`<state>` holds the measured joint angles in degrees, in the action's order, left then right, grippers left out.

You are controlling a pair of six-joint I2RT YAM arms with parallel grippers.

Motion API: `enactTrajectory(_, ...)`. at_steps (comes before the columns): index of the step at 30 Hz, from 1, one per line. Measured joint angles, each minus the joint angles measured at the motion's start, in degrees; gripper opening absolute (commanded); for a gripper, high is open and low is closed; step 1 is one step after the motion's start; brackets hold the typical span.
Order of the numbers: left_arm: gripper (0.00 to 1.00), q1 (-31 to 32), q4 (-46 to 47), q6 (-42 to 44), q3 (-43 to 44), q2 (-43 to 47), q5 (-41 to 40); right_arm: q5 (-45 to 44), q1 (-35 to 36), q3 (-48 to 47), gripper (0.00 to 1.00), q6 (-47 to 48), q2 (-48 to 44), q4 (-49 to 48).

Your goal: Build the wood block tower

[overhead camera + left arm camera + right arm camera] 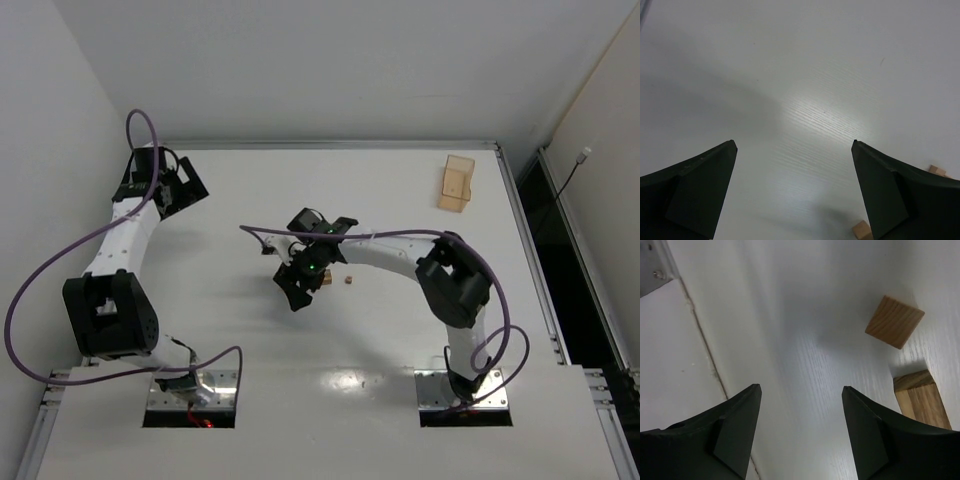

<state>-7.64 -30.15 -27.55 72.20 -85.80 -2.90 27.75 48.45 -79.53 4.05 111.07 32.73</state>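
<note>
In the right wrist view two light-brown wood blocks lie on the white table to the right of my fingers: a square one [895,321] and a bar-like one [920,400] beside the right finger. My right gripper [801,390] is open and empty; in the top view it [297,290] hangs over the table's middle, next to a wood piece [325,283] and a tiny bit [347,281]. My left gripper [794,145] is open and empty, at the far left [190,185]. Two small blocks [861,230] [937,170] show by its right finger. No stack is visible.
A translucent amber box [457,184] lies at the table's far right. A table seam [705,345] and a metal plate [652,265] are left of my right gripper. Walls close in the table on the left, back and right.
</note>
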Motion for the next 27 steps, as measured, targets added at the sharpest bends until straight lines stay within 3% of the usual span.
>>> enactTrajectory(13,0.99,-1.1,-0.4,-0.1,0.1,0.0,0.6,-14.4,0.1,-5.0,0.64,-7.0,3.8,-4.7)
enactTrajectory(27,0.99,-1.1,-0.4,-0.1,0.1,-0.5,1.1,-18.0,2.6,-10.2,0.64,-8.4,9.0,-5.7)
